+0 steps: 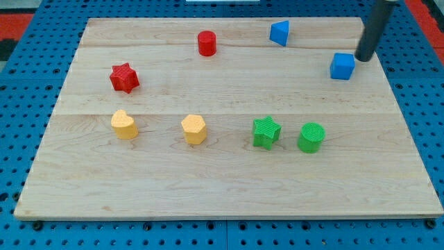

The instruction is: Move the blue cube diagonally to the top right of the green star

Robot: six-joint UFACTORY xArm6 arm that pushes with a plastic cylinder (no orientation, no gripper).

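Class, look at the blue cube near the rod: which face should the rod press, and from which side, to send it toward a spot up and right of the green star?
Press the blue cube's right-hand face from the view's right. My tip sits just right of it. The green star lies lower left, so pushing left and slightly down suits, I judge.

A pale wooden board (pixel 229 187) of lengthwise planks with visible seams fills most of the view, its grain running from the view's left to the view's right. It lies on a blue perforated surface (pixel 21 139) dotted with regular rows of dark holes, which shows along the view's left, right and bottom edges. At the view's top corners a plain red panel (pixel 28 24) appears, perhaps a separate mat, though too little shows to be sure. The light is even and soft, casting only faint shadows on the wood.
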